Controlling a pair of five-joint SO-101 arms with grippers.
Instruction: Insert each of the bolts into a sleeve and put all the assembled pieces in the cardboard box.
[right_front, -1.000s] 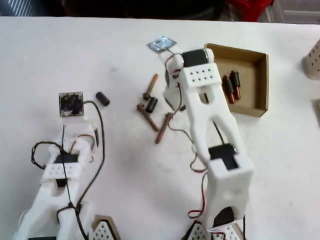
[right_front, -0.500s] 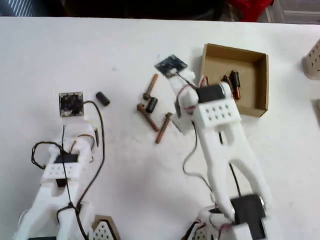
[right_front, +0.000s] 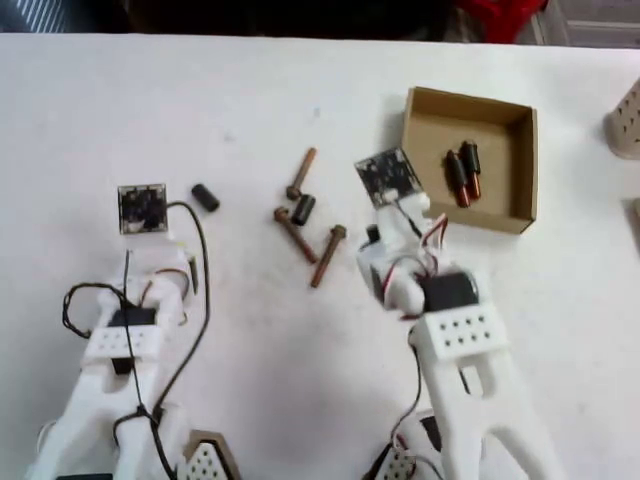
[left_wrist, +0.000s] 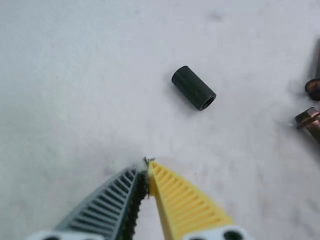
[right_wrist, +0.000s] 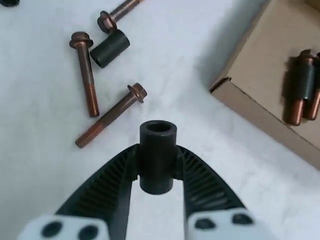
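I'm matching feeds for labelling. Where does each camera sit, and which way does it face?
High view: fixed above the table, looking down; the left arm and right arm show.
Left wrist view: on the left arm, facing down past the shut left gripper at the loose sleeve.
Right wrist view: on the right arm, facing past the right gripper, shut on the held sleeve, towards bolts and box.
Shared: high and right wrist views both show bolts and box.

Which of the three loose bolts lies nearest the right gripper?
The bolt lying alone, head toward the right gripper; the other two lie by a loose sleeve.
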